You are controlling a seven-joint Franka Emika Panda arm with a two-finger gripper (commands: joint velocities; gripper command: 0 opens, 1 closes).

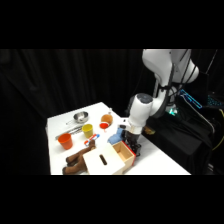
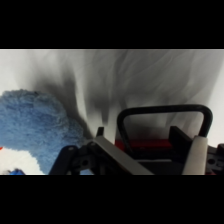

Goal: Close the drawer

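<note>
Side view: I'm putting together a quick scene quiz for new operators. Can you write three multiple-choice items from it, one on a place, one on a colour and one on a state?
1. Where is the metal bowl?
A. On the table's far part, beyond the cups and away from the wooden box
B. On top of the wooden box
C. Inside the drawer

2. What colour is the cup standing beside the orange cup?
A. Green
B. Yellow
C. Black

3. What state is the drawer in?
A. Pushed fully shut
B. Taken out and lying apart from the box
C. Pulled out of the box, its inside showing

Key: 1 A, the bowl sits near the table's far edge. 2 B, the yellow cup stands next to it. 3 C, the tray juts out from the box's side.
</note>
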